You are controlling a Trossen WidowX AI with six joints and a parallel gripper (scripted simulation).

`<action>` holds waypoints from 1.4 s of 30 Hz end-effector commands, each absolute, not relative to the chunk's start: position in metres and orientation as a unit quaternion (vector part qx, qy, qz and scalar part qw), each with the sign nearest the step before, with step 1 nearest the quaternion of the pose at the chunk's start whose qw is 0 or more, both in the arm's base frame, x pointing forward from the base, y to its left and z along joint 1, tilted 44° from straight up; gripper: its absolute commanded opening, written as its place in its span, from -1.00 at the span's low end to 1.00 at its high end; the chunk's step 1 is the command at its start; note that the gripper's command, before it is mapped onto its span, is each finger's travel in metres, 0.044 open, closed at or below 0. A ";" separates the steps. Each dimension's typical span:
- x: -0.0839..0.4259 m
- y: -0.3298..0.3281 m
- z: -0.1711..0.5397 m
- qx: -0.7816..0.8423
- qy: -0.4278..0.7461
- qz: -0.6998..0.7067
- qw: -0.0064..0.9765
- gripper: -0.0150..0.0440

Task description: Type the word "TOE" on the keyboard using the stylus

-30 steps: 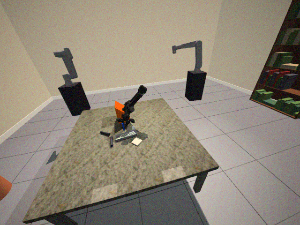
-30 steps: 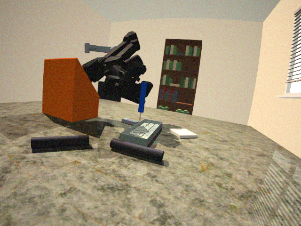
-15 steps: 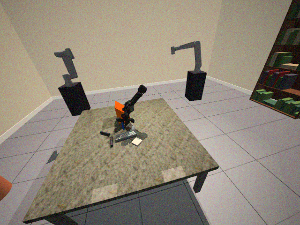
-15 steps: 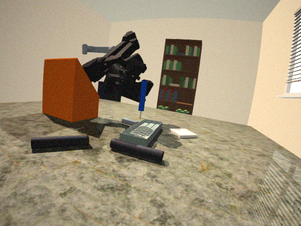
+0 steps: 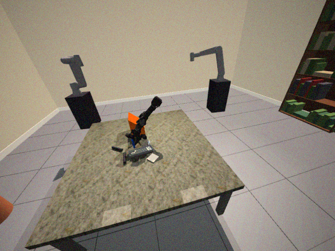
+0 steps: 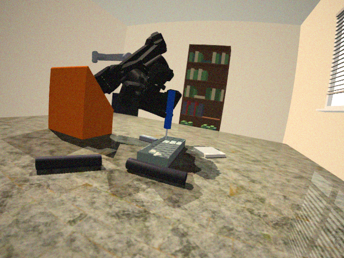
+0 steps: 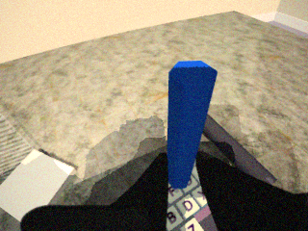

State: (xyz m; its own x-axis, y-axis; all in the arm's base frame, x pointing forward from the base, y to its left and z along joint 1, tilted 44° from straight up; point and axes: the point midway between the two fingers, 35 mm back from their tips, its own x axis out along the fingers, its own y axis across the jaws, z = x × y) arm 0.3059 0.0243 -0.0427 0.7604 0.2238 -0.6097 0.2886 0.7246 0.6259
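My gripper is shut on the blue stylus. The stylus stands nearly upright, slightly tilted, with its thin tip downward at the keyboard's long side nearest the arm in the exterior view. Whether the tip touches a key cannot be told. The grey keyboard has pale lettered keys, several of them in shadow. In the wrist view the black fingers cover most of it; a few keys, among them D, B and Z, show between them. The tip is hidden there.
A large orange block stands beside the arm. Two dark cylinders lie near the keyboard's end. A white pad and a small pale object lie on either side.
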 end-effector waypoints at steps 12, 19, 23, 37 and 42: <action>0.323 0.012 -0.064 0.370 0.344 -0.015 0.863 -0.49; 0.321 0.021 -0.073 0.371 0.344 -0.014 0.862 -0.49; 0.321 0.022 -0.074 0.371 0.344 -0.014 0.862 -0.31; 0.322 0.027 -0.080 0.371 0.345 -0.015 0.862 -0.22; 0.321 0.029 -0.082 0.371 0.345 -0.015 0.862 -0.22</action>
